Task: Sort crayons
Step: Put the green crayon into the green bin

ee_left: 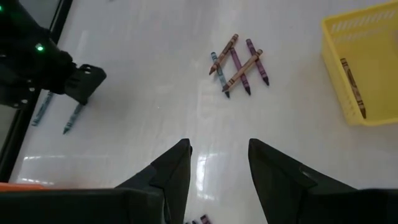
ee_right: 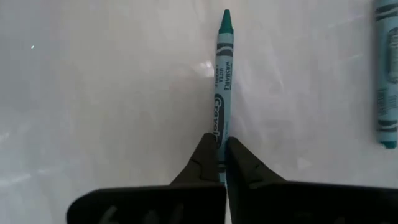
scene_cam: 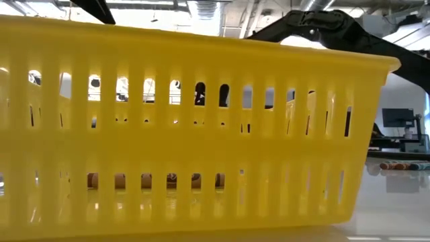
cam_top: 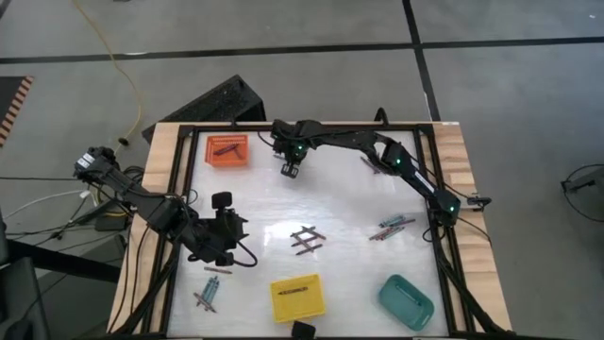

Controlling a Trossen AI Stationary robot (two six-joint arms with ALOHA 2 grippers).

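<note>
Filling almost the whole low view, the slotted wall of the yellow tray (scene_cam: 188, 128) is seen closest to the camera; in the high view this tray (cam_top: 297, 298) sits at the lower centre of the white table (cam_top: 349, 274) with one dark crayon (cam_top: 295, 288) lying in it. In the right wrist view a teal crayon (ee_right: 222, 87) is pinched at its lower end between the clenched fingers of the right gripper (ee_right: 221, 163), its tip pointing to the top of the frame, with another teal crayon (ee_right: 387, 74) cut off at the right edge. In the high view the right gripper (cam_top: 290, 169) is found at the upper centre of the table, just right of the orange tray (cam_top: 227, 150), in which crayons can be made out. The left gripper (cam_top: 222, 201) is held over the left part of the table with its jaws released and nothing between them, as shown by the left wrist view (ee_left: 217, 168). A crossed heap of crayons (cam_top: 305, 240) lies at the centre, a further group (cam_top: 391, 228) at the right, and a few more (cam_top: 208, 293) at the lower left. The teal tray (cam_top: 406, 300) is placed at the lower right.
</note>
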